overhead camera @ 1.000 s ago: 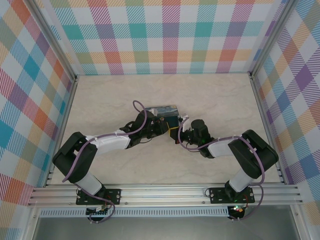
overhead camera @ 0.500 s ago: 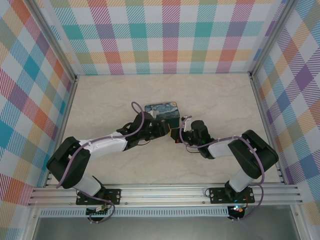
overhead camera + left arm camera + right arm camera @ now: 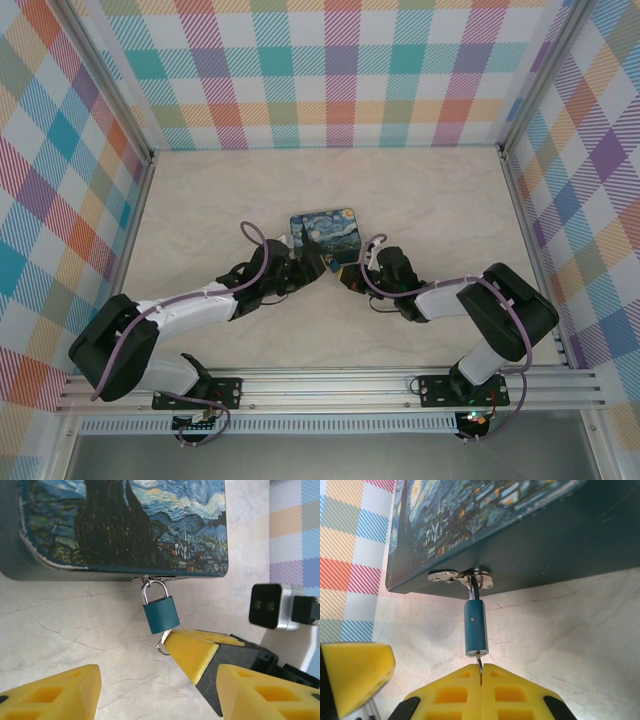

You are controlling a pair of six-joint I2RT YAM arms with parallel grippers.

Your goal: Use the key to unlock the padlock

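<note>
The teal padlock point(image 3: 161, 615) hangs by its silver shackle from the hasp point(image 3: 462, 576) on the front of the painted tin point(image 3: 325, 232). The thin grey key point(image 3: 479, 661) sticks into the bottom of the padlock point(image 3: 476, 627), and my right gripper point(image 3: 481, 672) is shut on it. A small key ring point(image 3: 162, 648) shows beside that gripper's yellow finger point(image 3: 195, 652). My left gripper point(image 3: 160, 695) stands open just in front of the padlock, holding nothing, with its fingers point(image 3: 55, 692) wide apart. From above, the left gripper point(image 3: 307, 262) and right gripper point(image 3: 347, 277) meet at the tin's near side.
The tin lies flat, lid up, mid-table on the marble-patterned surface point(image 3: 430, 200). Checked walls point(image 3: 340, 70) close in the back and both sides. The right wrist camera housing point(image 3: 272, 606) sits close to the right of the padlock.
My left gripper has drawn back from over the tin toward the near left, leaving the lid fully in view. The right gripper has moved slightly down, staying at the padlock.
</note>
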